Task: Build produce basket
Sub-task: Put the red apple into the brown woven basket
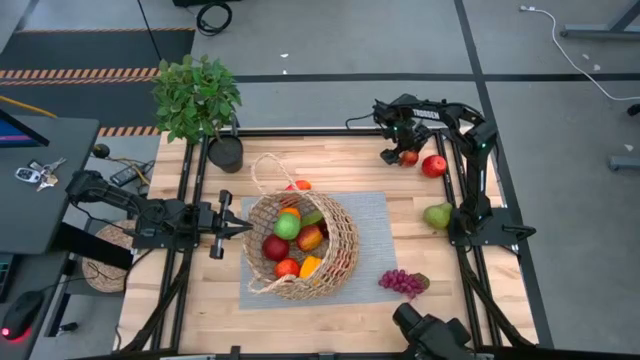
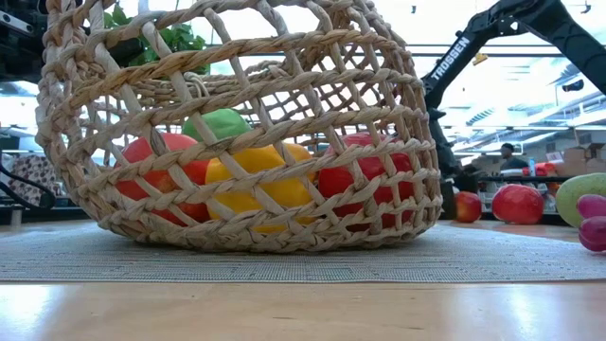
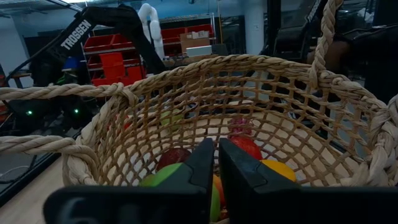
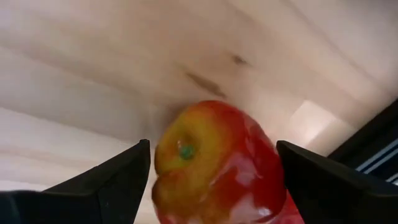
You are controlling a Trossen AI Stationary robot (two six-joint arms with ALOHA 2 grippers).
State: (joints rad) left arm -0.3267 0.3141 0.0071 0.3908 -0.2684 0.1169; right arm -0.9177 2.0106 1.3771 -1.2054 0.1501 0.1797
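You are looking at just one readable word here: "TROSSEN", in white capitals, is showing along a dark arm link [image 2: 460, 59] in the low view. It is also showing along a dark arm link [image 3: 76, 36] in the left wrist view. Nothing else is reading as text anywhere.

Both arms are matte black, built of 6 jointed links with black cables looped along them. White TROSSEN lettering runs along a link of the right arm [image 2: 461, 59]. Two small green lights glow at the right arm's gripper end. The left gripper [image 3: 217, 163] has 2 flat, wedge-shaped black fingers; the right gripper [image 4: 211, 165] has 2 broad black fingers with bevelled edges
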